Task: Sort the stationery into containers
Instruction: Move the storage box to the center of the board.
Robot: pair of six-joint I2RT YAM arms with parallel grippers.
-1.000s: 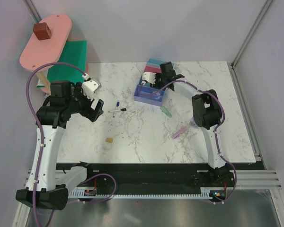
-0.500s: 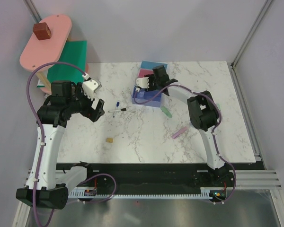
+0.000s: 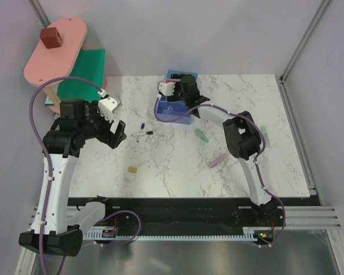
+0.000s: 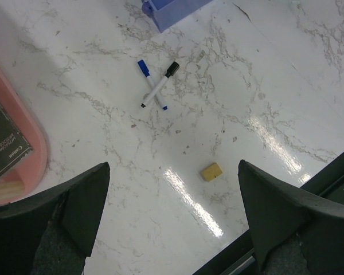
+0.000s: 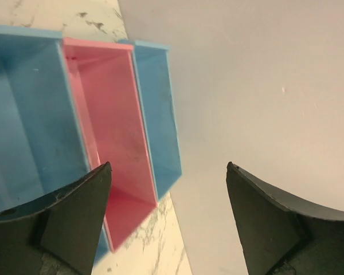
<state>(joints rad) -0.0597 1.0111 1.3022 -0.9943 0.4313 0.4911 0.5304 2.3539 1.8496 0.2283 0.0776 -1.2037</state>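
Observation:
The containers [image 3: 171, 112] stand as a joined row at the back middle of the table; in the right wrist view I see a blue bin [image 5: 23, 114], the pink bin [image 5: 112, 114] and the end blue bin [image 5: 157, 109], all bare inside. My right gripper [image 3: 183, 87] [image 5: 167, 166] hovers over them, open, holding nothing. Two crossed markers [image 3: 143, 132] [image 4: 155, 86], a tan block [image 3: 133, 169] [image 4: 211, 171], a mint-green piece [image 3: 201, 135] and a pink-lilac bar [image 3: 218, 160] lie loose. My left gripper [image 3: 116, 133] [image 4: 173, 165] hangs open left of the markers.
A pink-and-green tiered shelf [image 3: 54, 54] stands at the back left with a brown cube [image 3: 50, 37] on top; its pink edge [image 4: 28, 160] is close to my left gripper. Another pale green bit [image 3: 264, 130] lies right of the right arm. The wall rises just behind the bins.
The right gripper moved left along the back and opened wide. The row of containers shifted left with it. The left arm stayed put.

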